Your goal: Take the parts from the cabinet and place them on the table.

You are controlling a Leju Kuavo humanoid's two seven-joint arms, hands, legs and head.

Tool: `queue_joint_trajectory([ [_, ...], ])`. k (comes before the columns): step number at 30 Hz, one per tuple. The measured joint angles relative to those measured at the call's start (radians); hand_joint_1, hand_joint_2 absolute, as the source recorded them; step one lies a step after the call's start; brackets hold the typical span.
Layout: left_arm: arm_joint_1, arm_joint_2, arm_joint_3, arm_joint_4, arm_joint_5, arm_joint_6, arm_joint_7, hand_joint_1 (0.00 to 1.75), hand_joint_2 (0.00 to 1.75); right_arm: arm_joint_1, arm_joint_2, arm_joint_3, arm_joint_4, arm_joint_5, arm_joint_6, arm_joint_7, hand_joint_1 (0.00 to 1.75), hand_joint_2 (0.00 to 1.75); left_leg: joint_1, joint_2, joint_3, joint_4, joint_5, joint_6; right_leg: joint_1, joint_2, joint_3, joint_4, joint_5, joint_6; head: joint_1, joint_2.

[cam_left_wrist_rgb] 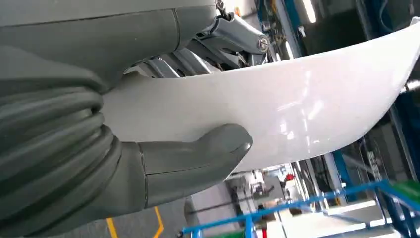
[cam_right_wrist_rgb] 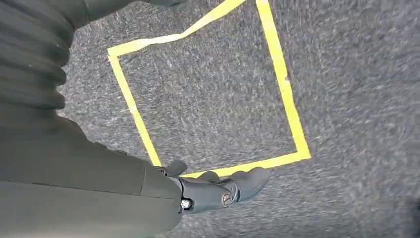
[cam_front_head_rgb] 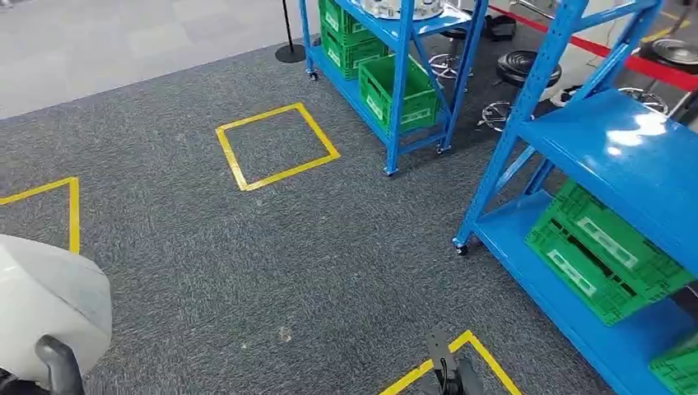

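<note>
Left hand (cam_left_wrist_rgb: 148, 163) grips white part (cam_left_wrist_rgb: 297, 99), ends cropped

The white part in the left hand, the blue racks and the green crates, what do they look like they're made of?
White part, held by the left hand: looks like glossy moulded plastic or painted sheet, judging by sharp light reflections on its smooth curve; which one is unclear. Blue racks: probably painted steel, with punched uprights and a shiny shelf. Green crates: likely matte moulded plastic, ribbed and slotted.
</note>
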Motion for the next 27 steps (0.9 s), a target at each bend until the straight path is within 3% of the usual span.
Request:
queue_joint_trajectory([
  [3, 0.001, 0.0, 0.0, -0.005, 0.0, 0.0, -0.001, 1.75, 1.75, 0.001, 0.0, 0.001, 0.0, 0.0, 0.0, 0.0, 0.0, 1.75, -0.009, -0.044, -0.004, -0.002, 0.002, 0.012, -0.01, -0.035, 0.014, -0.008, -0.004, 0.017, -0.001, 0.0],
  [4, 0.002, 0.0, 0.0, -0.007, 0.001, 0.0, -0.001, 1.75, 1.75, -0.001, 0.003, 0.003, 0.0, 0.0, 0.0, 0.0, 0.0, 1.75, -0.003, -0.065, 0.004, -0.014, 0.011, 0.021, -0.007, -0.046, 0.021, -0.008, -0.01, 0.027, -0.001, 0.0],
  [5, 0.003, -0.001, 0.0, -0.009, 0.001, 0.0, -0.002, 1.75, 1.75, -0.002, 0.002, 0.004, 0.0, 0.001, 0.0, -0.002, 0.0, 1.75, 0.002, -0.078, 0.013, -0.021, 0.018, 0.024, -0.014, 0.017, 0.016, 0.01, -0.02, 0.034, 0.001, 0.0],
  [6, -0.002, -0.002, 0.0, -0.009, 0.003, 0.0, 0.0, 1.75, 1.75, -0.001, 0.002, 0.005, 0.0, 0.001, 0.0, -0.004, 0.0, 1.75, 0.006, -0.09, 0.012, -0.021, 0.02, 0.028, -0.014, 0.067, -0.004, 0.052, -0.048, 0.035, 0.002, 0.0],
  [8, -0.004, -0.006, -0.002, -0.005, 0.004, -0.001, -0.001, 1.75, 1.75, 0.004, 0.002, 0.006, 0.0, 0.001, 0.0, -0.003, 0.0, 1.75, 0.007, -0.12, 0.009, -0.021, 0.023, 0.035, -0.013, 0.103, -0.078, 0.201, -0.117, 0.038, 0.006, 0.0],
  [9, -0.004, -0.006, -0.002, -0.003, 0.004, -0.001, 0.0, 1.75, 1.75, 0.006, 0.002, 0.006, 0.0, 0.0, 0.0, -0.003, 0.0, 1.75, 0.007, -0.136, 0.008, -0.02, 0.023, 0.035, -0.012, 0.107, -0.108, 0.255, -0.133, 0.039, 0.005, 0.0],
  [10, -0.004, -0.006, -0.002, 0.0, 0.004, -0.001, 0.0, 1.75, 1.75, 0.007, 0.002, 0.006, 0.0, 0.0, -0.001, -0.003, 0.0, 1.75, 0.007, -0.157, 0.008, -0.018, 0.023, 0.035, -0.012, 0.109, -0.134, 0.289, -0.129, 0.039, 0.006, 0.0],
  [11, -0.003, -0.007, -0.002, 0.001, 0.004, -0.001, 0.0, 1.75, 1.75, 0.007, 0.002, 0.006, 0.0, 0.0, -0.001, -0.005, 0.0, 1.75, 0.008, -0.174, 0.009, -0.016, 0.022, 0.034, -0.013, 0.11, -0.129, 0.264, -0.099, 0.038, 0.005, 0.0],
  [13, -0.004, -0.01, -0.002, 0.001, 0.003, 0.0, 0.0, 1.75, 1.75, 0.004, 0.002, 0.006, 0.0, 0.0, -0.001, -0.009, 0.0, 1.75, 0.013, -0.206, 0.012, -0.011, 0.017, 0.026, -0.016, 0.126, -0.067, 0.111, -0.002, 0.038, 0.006, 0.0],
  [14, -0.004, -0.011, -0.001, 0.001, 0.003, 0.0, 0.002, 1.75, 1.75, 0.003, 0.002, 0.006, 0.0, 0.0, -0.001, -0.009, 0.0, 1.75, 0.015, -0.218, 0.01, -0.007, 0.013, 0.02, -0.022, 0.169, -0.03, 0.023, 0.035, 0.041, 0.006, 0.0],
  [15, -0.005, -0.011, -0.001, 0.0, 0.002, 0.0, 0.004, 1.75, 1.75, 0.003, 0.002, 0.006, 0.0, 0.001, 0.0, -0.009, 0.0, 1.75, 0.011, -0.229, 0.004, 0.0, 0.009, 0.011, -0.026, 0.216, -0.021, 0.0, 0.013, 0.041, 0.005, 0.0],
  [18, -0.003, -0.012, -0.001, -0.002, -0.004, 0.0, 0.008, 1.75, 1.75, 0.0, 0.002, 0.006, 0.0, 0.003, 0.0, -0.008, 0.0, 1.75, 0.017, -0.263, -0.005, -0.01, 0.015, -0.011, -0.015, 0.18, -0.019, -0.001, 0.014, 0.024, 0.005, 0.0],
  [19, -0.003, -0.012, 0.0, -0.002, -0.005, 0.0, 0.009, 1.75, 1.75, -0.001, 0.002, 0.007, 0.0, 0.004, 0.0, -0.008, 0.0, 1.75, 0.018, -0.273, -0.01, -0.012, 0.016, -0.019, -0.022, 0.165, -0.013, -0.007, 0.017, 0.013, 0.004, 0.0],
  [20, 0.0, -0.011, 0.0, -0.003, -0.006, 0.001, 0.008, 1.75, 1.75, -0.004, 0.002, 0.007, 0.0, 0.005, 0.0, -0.008, 0.0, 1.75, 0.018, -0.241, -0.009, 0.0, 0.011, -0.02, -0.023, 0.149, -0.009, -0.012, 0.02, 0.005, 0.005, 0.0],
  [21, -0.003, -0.011, 0.0, -0.005, -0.007, 0.001, 0.009, 1.75, 1.75, -0.004, 0.002, 0.007, 0.0, 0.006, 0.0, -0.009, 0.0, 1.75, 0.013, -0.18, -0.028, 0.037, -0.014, -0.022, -0.021, 0.139, -0.006, -0.014, 0.017, -0.004, -0.003, 0.0],
  [22, -0.006, -0.011, 0.0, -0.005, -0.007, 0.001, 0.009, 1.75, 1.75, -0.003, 0.002, 0.007, 0.0, 0.006, 0.0, -0.008, 0.0, 1.75, 0.015, -0.149, -0.061, 0.103, -0.051, -0.025, -0.017, 0.124, -0.004, -0.014, 0.016, -0.009, -0.003, 0.0],
  [24, -0.004, -0.011, 0.0, -0.005, -0.007, 0.001, 0.009, 1.75, 1.75, 0.0, 0.002, 0.007, 0.0, 0.007, 0.002, -0.008, 0.0, 1.75, 0.016, -0.129, -0.138, 0.251, -0.114, -0.029, -0.011, 0.092, -0.002, -0.014, 0.011, -0.013, -0.003, 0.0],
  [25, -0.001, -0.01, 0.0, -0.005, -0.007, 0.001, 0.01, 1.75, 1.75, -0.001, 0.002, 0.007, 0.0, 0.008, 0.003, -0.007, 0.0, 1.75, 0.016, -0.128, -0.159, 0.288, -0.117, -0.029, -0.009, 0.076, -0.002, -0.014, 0.01, -0.014, -0.003, 0.0],
  [26, 0.001, -0.01, 0.0, -0.005, -0.007, 0.002, 0.01, 1.75, 1.75, -0.001, 0.002, 0.007, 0.0, 0.009, 0.003, -0.006, 0.0, 1.75, 0.016, -0.126, -0.154, 0.275, -0.098, -0.028, -0.008, 0.063, 0.0, -0.014, 0.008, -0.014, -0.003, 0.0],
  [27, 0.002, -0.01, 0.0, -0.005, -0.007, 0.002, 0.01, 1.75, 1.75, -0.002, 0.002, 0.008, 0.0, 0.009, 0.003, -0.006, 0.0, 1.75, 0.015, -0.122, -0.128, 0.224, -0.062, -0.026, -0.007, 0.049, 0.003, -0.014, 0.006, -0.013, -0.003, 0.0],
])
